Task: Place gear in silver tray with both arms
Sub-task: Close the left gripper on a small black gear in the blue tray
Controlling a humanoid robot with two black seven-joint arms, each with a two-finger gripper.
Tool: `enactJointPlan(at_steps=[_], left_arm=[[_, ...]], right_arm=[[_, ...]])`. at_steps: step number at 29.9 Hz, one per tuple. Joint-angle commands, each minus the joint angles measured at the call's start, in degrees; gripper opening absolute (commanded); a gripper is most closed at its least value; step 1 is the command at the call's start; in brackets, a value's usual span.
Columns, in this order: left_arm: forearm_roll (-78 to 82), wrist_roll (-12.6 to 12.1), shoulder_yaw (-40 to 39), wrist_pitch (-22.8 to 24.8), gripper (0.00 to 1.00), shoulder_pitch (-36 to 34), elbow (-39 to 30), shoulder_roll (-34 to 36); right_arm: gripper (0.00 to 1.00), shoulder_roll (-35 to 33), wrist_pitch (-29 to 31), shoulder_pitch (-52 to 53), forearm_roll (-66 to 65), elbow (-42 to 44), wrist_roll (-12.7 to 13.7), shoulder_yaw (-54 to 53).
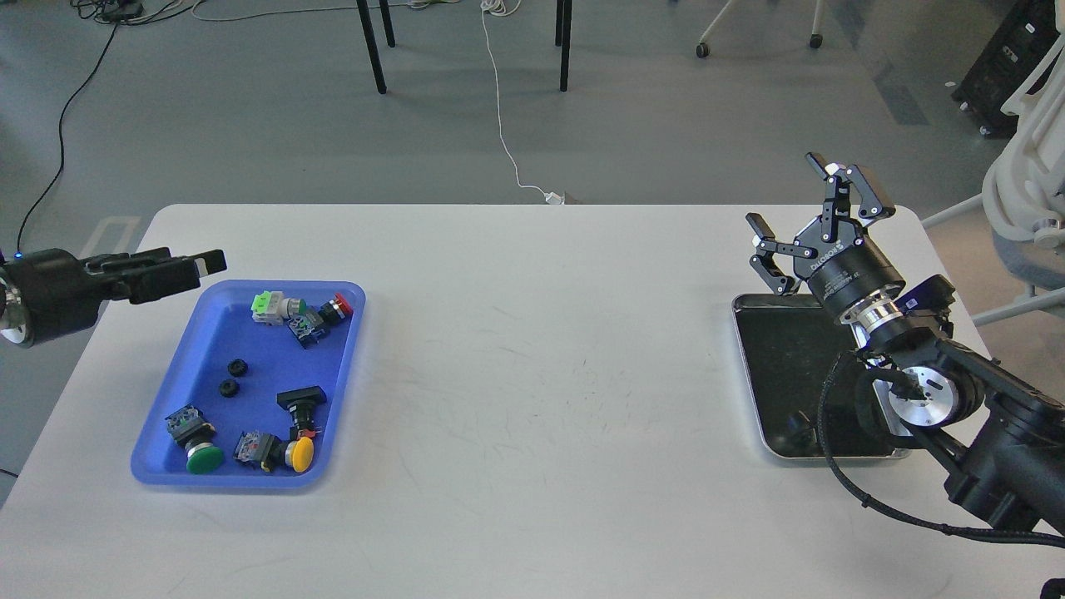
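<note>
A white surface (pixel 532 349) seen from above. White lettering runs along the right gripper's (pixel 819 218) black body, too small to read. The right arm (pixel 957 399) enters from the lower right and slants up over the silver tray (pixel 770 366), its fingers (pixel 869 195) spread apart, grasping nothing, above the tray's far edge. The tray lies near the surface's right edge. The left gripper (pixel 195 266) reaches in level from the left, above the far left corner of a blue tray (pixel 166 416); whether its fingers are parted cannot be told. In the blue tray lie 2 small black gears (pixel 233 377) among push-button switches (pixel 287 453).
</note>
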State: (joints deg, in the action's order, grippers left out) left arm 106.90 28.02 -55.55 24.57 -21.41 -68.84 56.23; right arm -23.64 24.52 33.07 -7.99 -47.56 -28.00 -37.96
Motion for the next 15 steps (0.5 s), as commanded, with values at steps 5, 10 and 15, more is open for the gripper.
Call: enactJointPlan(at_steps=[5,10,15], left_arm=[[10.5,0.0,16.7,-7.1,0.96,-7.2,4.5,-0.1],[10.7,0.0,26.7,-7.1,0.96,-13.5,9.0,-1.6],[10.4,0.0,30.3,-6.5,0.95,-15.9,12.8,-5.3]], right_arm=[[0.99,0.0,0.0,0.0,-0.1,-0.2,0.0,0.0],[0.99,-0.1,0.0,-0.2,-0.1,-0.2,0.0,0.0],[0.99,0.0,0.0,-0.2,-0.1,-0.3,0.0,-0.1]])
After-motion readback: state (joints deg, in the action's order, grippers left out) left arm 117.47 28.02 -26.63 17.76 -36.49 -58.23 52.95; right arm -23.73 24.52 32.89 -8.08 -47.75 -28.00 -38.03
